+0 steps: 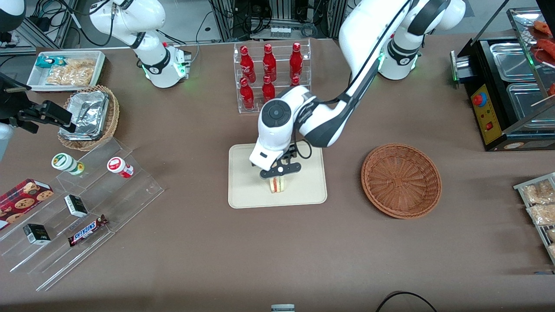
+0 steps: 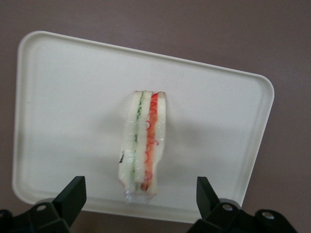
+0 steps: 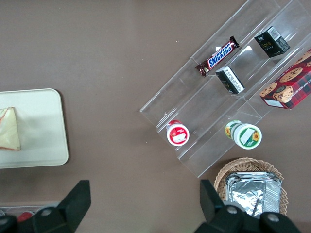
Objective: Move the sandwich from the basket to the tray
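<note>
Even, bright overhead light fills the scene. The tray [image 1: 243,190] is the landmark: soft shadows fall on it beside the sandwich [image 2: 143,145], beneath the gripper [image 1: 279,171] hovering just above with fingers spread. The wrist views look slightly soft; the foil container [image 1: 86,113] toward the parked arm's end glints.

a brown table [image 1: 195,242] carries the tray [image 1: 247,190] and the basket [image 1: 401,180]. the gripper [image 1: 279,172] hangs above the tray, fingers spread.

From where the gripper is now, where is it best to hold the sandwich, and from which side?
Probably from above, pinching the two flat bread faces. The sandwich stands on edge on the tray, layers upward, and the open gripper is still above those faces.
</note>
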`<state>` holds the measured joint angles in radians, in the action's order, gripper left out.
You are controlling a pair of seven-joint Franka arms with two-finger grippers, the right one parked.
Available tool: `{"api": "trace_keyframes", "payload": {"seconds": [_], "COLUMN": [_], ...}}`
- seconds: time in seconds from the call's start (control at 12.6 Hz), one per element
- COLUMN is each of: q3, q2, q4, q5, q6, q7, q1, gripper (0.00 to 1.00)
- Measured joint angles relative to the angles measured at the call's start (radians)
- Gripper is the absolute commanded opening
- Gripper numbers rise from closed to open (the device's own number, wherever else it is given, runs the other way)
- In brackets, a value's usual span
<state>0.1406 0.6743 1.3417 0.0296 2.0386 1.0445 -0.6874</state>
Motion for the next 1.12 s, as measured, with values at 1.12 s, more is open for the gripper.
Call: {"api": "trace_keyframes", "payload": {"seconds": [1.12], "q3": [-0.019], "q2": [-0.334], "q4": [0.198], "q5": [0.009], "q6": [-0.348], "q7": [-0.326], "q1": [0.322], "gripper": [1.00]}}
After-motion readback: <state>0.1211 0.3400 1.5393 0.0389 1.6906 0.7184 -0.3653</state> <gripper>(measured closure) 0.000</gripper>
